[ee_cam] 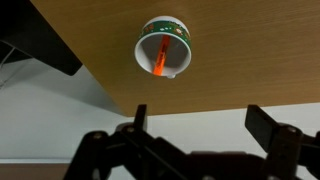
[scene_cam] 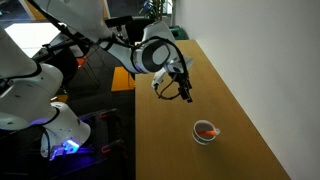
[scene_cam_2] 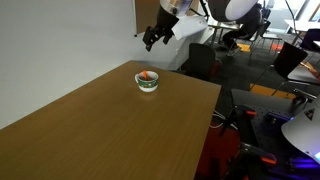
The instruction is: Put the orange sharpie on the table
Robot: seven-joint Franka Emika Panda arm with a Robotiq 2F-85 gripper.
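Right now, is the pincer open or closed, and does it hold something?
The pincer: open, holding nothing. The orange sharpie lies in the white mug.

No text, label or number is legible anywhere.

Orange sharpie (ee_cam: 160,60) in mug (ee_cam: 146,62) on table (ee_cam: 230,60)

White mug (scene_cam: 206,131) stands alone on the table (scene_cam: 165,150), near one edge; a wall (scene_cam_2: 60,40) bounds one long edge; open air above the mug.
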